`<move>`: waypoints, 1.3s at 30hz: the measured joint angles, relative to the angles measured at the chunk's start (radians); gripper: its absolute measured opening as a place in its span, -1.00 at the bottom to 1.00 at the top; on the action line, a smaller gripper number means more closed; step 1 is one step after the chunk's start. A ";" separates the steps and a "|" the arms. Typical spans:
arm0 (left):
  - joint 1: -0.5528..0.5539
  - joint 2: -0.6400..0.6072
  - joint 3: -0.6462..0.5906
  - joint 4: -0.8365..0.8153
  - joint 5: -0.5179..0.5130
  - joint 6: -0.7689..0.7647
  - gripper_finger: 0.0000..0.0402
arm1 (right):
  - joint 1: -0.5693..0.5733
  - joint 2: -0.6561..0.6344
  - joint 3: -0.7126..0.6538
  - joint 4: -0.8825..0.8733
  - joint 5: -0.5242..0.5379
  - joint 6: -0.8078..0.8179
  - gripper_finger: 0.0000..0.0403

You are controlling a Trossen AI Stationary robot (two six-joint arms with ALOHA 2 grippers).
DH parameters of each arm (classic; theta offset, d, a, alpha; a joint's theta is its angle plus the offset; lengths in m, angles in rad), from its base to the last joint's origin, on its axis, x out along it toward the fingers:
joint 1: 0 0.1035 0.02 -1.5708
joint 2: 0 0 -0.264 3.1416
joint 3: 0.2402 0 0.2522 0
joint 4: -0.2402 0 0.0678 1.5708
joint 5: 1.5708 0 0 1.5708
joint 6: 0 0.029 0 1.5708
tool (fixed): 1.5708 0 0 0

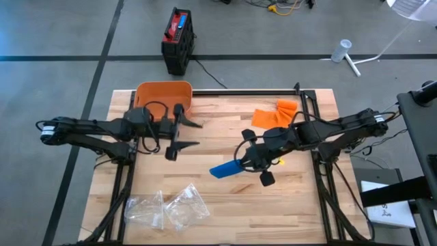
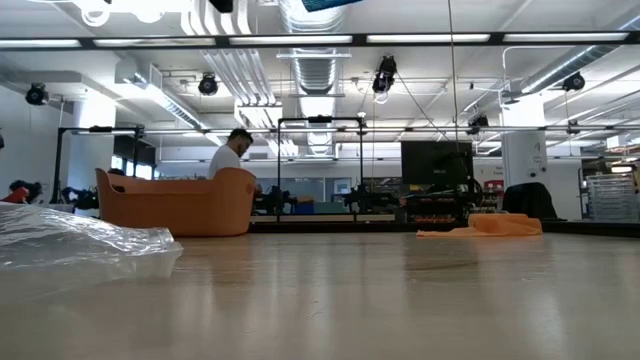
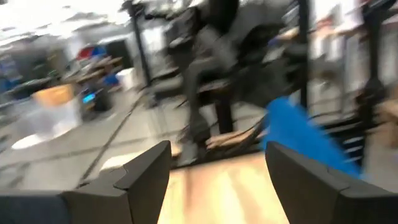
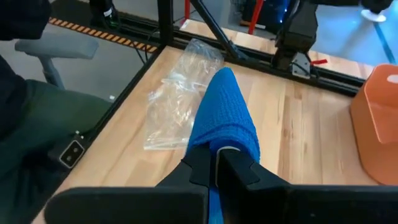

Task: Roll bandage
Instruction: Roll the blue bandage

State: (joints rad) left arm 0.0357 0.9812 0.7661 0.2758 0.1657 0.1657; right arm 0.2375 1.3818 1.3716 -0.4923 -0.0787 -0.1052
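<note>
One blue bandage [image 4: 222, 124], woven, sticking straight out, pinched in closed right gripper [image 4: 217, 163]; left gripper [image 1: 179, 134] spread, empty; far end blurred.

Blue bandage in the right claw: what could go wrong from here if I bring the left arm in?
1. The right claw pinches the blue bandage at one end only; the rest sticks out free above the table, so it could slip or swing aside.
2. The left claw stands open and apart from the bandage; closing early may grab nothing.
3. Clear plastic bags lie near the table's front edge and could snag a low sweep.
</note>
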 joint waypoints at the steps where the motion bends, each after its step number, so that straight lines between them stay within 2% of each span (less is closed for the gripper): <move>1: 0.000 0.005 -0.022 0.052 0.035 -0.011 0.24 | 0.000 0.006 0.000 0.004 0.001 -0.007 -0.99; 3: 0.000 0.018 -0.069 0.146 0.078 -0.030 0.21 | -0.001 0.027 -0.001 0.000 0.001 -0.018 -0.99; 6: 0.000 0.051 -0.111 0.242 0.087 -0.053 0.18 | -0.005 0.056 -0.001 0.011 0.003 -0.027 -0.99; 12: -0.002 0.090 -0.136 0.243 0.088 -0.043 0.09 | -0.017 0.086 0.002 0.129 0.003 -0.020 -0.99; 20: -0.002 0.052 -0.169 0.228 0.088 0.017 -0.01 | -0.034 0.024 0.030 0.185 0.002 -0.026 -0.99; 23: -0.002 0.049 -0.212 0.315 0.088 0.015 -0.02 | -0.036 -0.015 0.030 0.240 0.002 -0.019 -0.99; 25: -0.002 0.055 -0.253 0.435 0.088 -0.010 0.02 | -0.051 -0.039 0.032 0.267 0.021 -0.019 -0.99; 28: -0.002 0.078 -0.307 0.590 0.088 -0.036 0.12 | -0.086 -0.068 0.027 0.250 0.149 0.009 -0.99; 30: -0.002 0.091 -0.330 0.640 0.088 -0.053 0.21 | -0.111 -0.081 0.022 0.242 0.181 0.028 -0.99; 33: -0.002 0.118 -0.342 0.717 0.059 -0.069 0.31 | -0.134 -0.084 0.020 0.246 0.176 0.039 -0.99; 36: -0.002 0.171 -0.341 0.823 -0.074 -0.082 0.39 | -0.162 -0.072 0.015 0.244 0.127 0.031 -0.99; 39: 0.003 0.218 -0.332 0.861 -0.128 -0.020 0.45 | -0.186 -0.067 0.013 0.249 0.074 0.057 -0.99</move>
State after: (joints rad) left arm 0.0388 1.1994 0.4346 1.1371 0.0377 0.1452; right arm 0.0513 1.3152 1.3842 -0.2438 -0.0047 -0.0480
